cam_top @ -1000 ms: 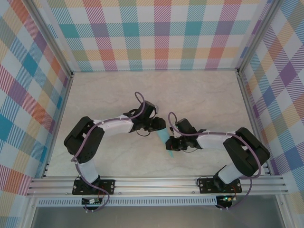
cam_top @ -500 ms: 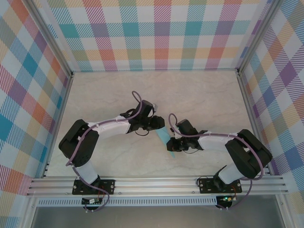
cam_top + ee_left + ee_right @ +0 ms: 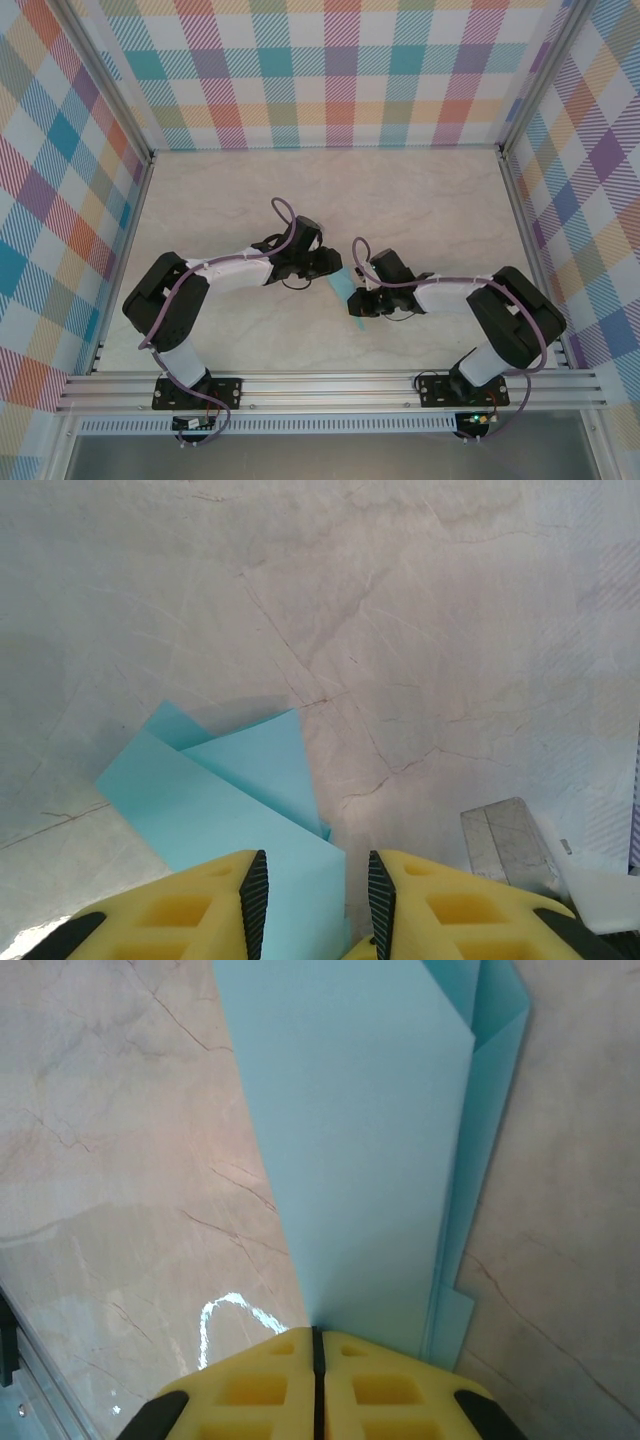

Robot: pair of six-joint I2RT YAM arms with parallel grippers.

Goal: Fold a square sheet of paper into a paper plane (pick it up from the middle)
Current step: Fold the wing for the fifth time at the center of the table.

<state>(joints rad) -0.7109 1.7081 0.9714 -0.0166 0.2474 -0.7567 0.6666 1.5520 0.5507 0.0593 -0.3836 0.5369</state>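
You see marble-look table (image 3: 420,200), plaid walls (image 3: 330,70) on three sides, aluminium rail (image 3: 330,385) along near edge. Both arm bases bolted to rail. Left arm (image 3: 230,272) bends in from left, right arm (image 3: 450,292) from right; wrists meet near table centre. Left gripper (image 3: 330,268) at upper end of paper plane (image 3: 345,287), right gripper (image 3: 360,302) at lower end. Plane light blue, narrow, lying diagonally between them. Finger opening unreadable from this height. Purple cables (image 3: 285,208) loop over both wrists.
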